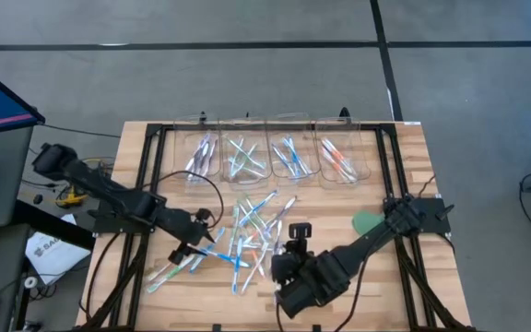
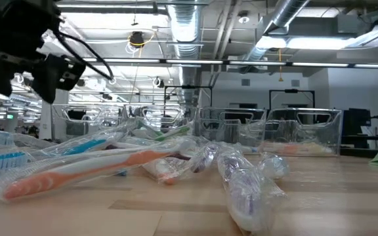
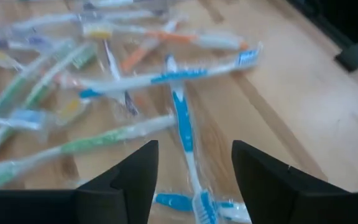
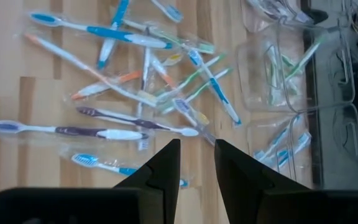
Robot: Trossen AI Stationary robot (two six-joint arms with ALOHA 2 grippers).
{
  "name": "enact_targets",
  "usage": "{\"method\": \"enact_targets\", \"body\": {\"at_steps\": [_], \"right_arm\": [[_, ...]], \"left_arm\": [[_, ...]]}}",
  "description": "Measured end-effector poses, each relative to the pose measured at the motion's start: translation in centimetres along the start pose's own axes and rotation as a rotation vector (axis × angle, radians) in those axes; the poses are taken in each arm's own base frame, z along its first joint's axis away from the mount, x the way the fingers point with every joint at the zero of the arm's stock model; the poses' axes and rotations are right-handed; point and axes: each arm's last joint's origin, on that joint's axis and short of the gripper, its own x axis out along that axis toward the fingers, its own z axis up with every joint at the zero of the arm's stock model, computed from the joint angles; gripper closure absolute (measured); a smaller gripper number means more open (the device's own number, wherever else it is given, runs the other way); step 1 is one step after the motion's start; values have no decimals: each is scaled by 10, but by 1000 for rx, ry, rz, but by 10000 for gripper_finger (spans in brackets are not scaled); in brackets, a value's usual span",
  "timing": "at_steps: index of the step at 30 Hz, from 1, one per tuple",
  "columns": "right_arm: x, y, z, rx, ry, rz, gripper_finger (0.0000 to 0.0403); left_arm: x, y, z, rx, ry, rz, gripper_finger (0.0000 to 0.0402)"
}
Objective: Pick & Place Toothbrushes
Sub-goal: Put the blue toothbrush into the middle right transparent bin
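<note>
Many wrapped toothbrushes (image 1: pixel 247 235) lie in a loose pile on the wooden table (image 1: pixel 431 277), crossing one another; the right wrist view shows the pile (image 4: pixel 135 81) too. My left gripper (image 3: pixel 191 180) hangs open over the pile's left side (image 1: pixel 194 247). A blue-and-white toothbrush (image 3: pixel 184 130) lies on the wood below the gap between its fingers, which do not touch it. My right gripper (image 4: pixel 196 165) hovers above the pile's near right side (image 1: pixel 282 266). Its fingers stand a narrow gap apart with nothing between them.
Several clear bins (image 1: pixel 270 159) stand in a row at the far edge, each with a few toothbrushes inside. A green object stands to the right of the pile. A white-and-purple toothbrush (image 2: pixel 90 172) lies closest in the low view.
</note>
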Motion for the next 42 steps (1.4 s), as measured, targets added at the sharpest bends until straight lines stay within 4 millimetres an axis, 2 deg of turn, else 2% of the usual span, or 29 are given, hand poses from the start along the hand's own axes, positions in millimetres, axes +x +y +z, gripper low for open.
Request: {"method": "enact_targets", "body": {"at_steps": [6,14,21,28,35,42], "right_arm": [[6,-7,3,19,13,-4,310],[6,-7,3,19,14,-2,310],[6,-7,3,19,15,-1,310],[6,-7,3,19,15,-1,310],[6,-7,3,18,15,-1,310],[6,-6,3,12,15,-1,310]], "left_arm": [[10,0,-9,-74,96,0,214],[10,-2,-17,-239,188,-23,228],[10,-3,-19,-247,210,-45,246],[12,-4,-37,-309,258,-40,270],[12,-4,-37,-313,253,-54,311],[12,-4,-36,-314,252,-62,373]]}}
